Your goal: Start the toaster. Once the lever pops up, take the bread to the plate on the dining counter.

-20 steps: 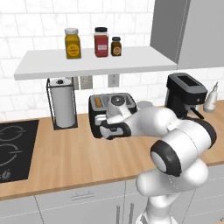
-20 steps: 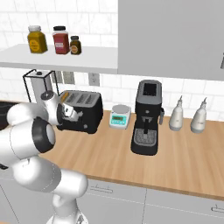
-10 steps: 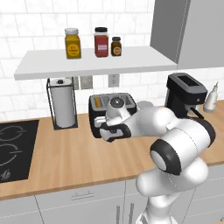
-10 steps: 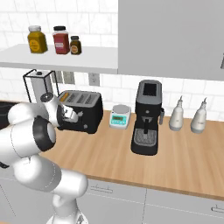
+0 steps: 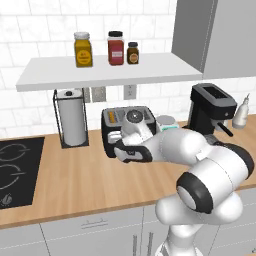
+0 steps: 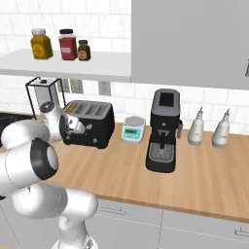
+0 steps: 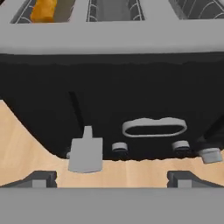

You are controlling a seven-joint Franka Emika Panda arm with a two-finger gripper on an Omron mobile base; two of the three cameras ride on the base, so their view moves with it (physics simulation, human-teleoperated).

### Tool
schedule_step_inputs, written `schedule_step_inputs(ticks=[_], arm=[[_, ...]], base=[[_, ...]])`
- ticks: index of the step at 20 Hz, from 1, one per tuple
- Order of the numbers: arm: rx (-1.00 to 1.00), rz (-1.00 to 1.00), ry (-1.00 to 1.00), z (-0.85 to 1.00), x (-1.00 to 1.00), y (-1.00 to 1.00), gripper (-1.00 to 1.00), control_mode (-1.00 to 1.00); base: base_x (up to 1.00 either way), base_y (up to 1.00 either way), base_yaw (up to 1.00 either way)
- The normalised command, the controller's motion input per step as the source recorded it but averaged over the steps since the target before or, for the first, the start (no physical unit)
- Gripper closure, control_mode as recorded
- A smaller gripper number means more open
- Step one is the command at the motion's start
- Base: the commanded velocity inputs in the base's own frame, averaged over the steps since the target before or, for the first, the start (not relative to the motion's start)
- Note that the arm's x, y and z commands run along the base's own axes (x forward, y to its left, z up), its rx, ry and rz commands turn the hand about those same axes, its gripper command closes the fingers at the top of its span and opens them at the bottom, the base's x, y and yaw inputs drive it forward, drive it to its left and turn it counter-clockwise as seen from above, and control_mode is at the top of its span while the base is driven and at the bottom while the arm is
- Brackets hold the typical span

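The black toaster (image 7: 131, 87) stands at the back of the wooden worktop, also seen as the toaster (image 6: 95, 124) and the toaster (image 5: 117, 116). A golden-brown edge of the bread (image 7: 43, 8) shows in its left slot. The lever (image 7: 85, 154), a grey tab, sits low on the front face at the bottom of its track. My gripper (image 7: 112, 178) is open, close to the toaster's front, with the lever just above and between the fingertips, nearer the left one. The same gripper (image 6: 73, 127) is level with the toaster's lower front. The plate and dining counter are out of view.
A paper towel stand (image 5: 72, 117) is left of the toaster and a black hob (image 5: 15, 170) further left. A small scale (image 6: 133, 130), a coffee machine (image 6: 164, 131) and two bottles (image 6: 197, 127) stand to the right. A shelf (image 5: 110, 70) with jars hangs above.
My hand has sunk slightly down the toaster's front. The jaws have stayed open and nothing else has moved.
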Motion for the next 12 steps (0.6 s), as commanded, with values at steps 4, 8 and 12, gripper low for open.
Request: schedule_step_inputs(ticks=[4, 8, 12], arm=[[0.00, -0.01, -0.10, 0.69, -0.32, 0.01, -1.00, -1.00], [0.00, 0.00, -0.10, 0.79, -0.11, 0.19, -1.00, -1.00], [0.00, 0.00, -0.15, 0.67, 0.00, 0.47, -1.00, -1.00]], base=[[0.00, 0.00, 0.00], [0.00, 0.00, 0.00], [0.00, 0.00, 0.00]])
